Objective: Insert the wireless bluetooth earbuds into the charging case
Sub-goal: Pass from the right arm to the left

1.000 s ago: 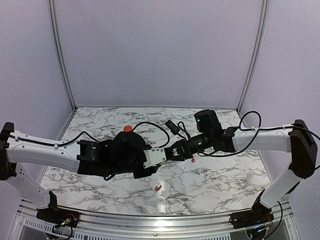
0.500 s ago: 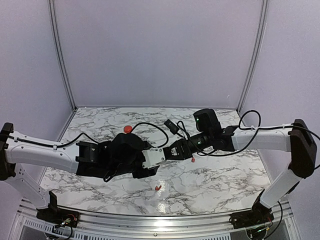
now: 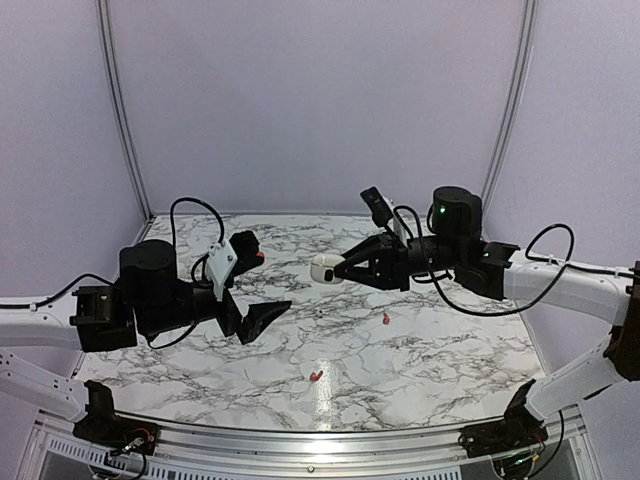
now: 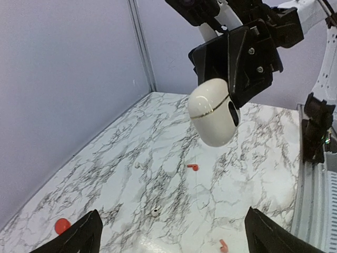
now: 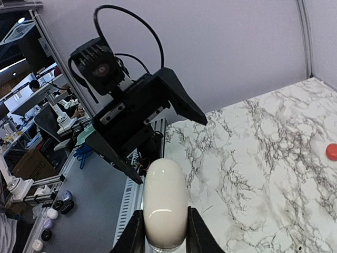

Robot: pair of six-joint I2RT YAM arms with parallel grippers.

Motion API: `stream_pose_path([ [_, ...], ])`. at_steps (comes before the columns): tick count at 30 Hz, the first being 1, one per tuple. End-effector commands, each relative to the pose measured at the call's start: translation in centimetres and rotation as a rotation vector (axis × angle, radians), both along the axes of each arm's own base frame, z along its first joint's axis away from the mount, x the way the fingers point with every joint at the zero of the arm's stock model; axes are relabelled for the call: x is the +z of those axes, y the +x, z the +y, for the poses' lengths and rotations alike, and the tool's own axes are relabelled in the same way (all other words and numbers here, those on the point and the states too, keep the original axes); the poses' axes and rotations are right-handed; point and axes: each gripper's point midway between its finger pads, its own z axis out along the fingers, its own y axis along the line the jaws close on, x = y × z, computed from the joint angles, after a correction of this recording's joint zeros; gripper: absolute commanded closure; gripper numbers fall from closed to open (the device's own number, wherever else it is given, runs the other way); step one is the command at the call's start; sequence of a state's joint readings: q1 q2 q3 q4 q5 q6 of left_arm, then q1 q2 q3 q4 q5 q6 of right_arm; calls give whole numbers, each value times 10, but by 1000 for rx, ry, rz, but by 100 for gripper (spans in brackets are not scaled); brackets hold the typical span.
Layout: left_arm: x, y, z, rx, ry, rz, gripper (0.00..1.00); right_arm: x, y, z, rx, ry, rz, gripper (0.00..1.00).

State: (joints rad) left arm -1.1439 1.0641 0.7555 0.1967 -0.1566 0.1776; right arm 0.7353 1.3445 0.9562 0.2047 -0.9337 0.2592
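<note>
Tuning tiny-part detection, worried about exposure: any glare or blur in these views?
Top external: bright glare streak on the marble table, right below the nearer tiny red curved plastic earbud; otherwise sharp. Left wrist: glossy white egg-shaped plastic object sharp, soft highlights only. Right wrist: highlight band across that object.

White marble-veined table (image 3: 470,365), plain lilac walls (image 3: 320,100), metal corner posts (image 3: 122,110), aluminium rail (image 3: 300,441) along near edge

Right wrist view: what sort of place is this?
Probably a robotics lab: a marble-patterned table walled by plain panels, the left gripper, and cluttered workbenches beyond.
</note>
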Motion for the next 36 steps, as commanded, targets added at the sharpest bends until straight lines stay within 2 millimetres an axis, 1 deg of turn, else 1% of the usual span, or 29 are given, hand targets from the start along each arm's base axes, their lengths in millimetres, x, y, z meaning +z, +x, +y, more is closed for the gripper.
stream_pose_path([
  [1,31,-35,-15,-223,-237,105,7,29,-10,2,34,101,-156,92],
  [4,44,-47,-21,-304,-314,125,12,36,-18,8,55,123,-213,92],
  [7,51,-50,-29,-339,-332,141,23,42,-23,12,70,141,-254,92],
  [9,53,-49,-35,-346,-334,158,29,45,-24,17,75,145,-274,92],
  [12,50,-47,-41,-350,-329,177,34,48,-28,21,95,151,-286,92],
  [16,47,-45,-47,-351,-322,195,42,48,-39,26,129,154,-288,93],
  [20,51,-44,-51,-358,-336,184,53,47,-45,30,137,156,-284,93],
  [22,52,-43,-52,-358,-345,183,57,48,-45,30,136,162,-280,93],
  [28,52,-40,-53,-347,-367,179,64,47,-47,30,136,169,-271,93],
  [36,58,-40,-53,-351,-419,183,65,46,-45,30,120,175,-265,93],
])
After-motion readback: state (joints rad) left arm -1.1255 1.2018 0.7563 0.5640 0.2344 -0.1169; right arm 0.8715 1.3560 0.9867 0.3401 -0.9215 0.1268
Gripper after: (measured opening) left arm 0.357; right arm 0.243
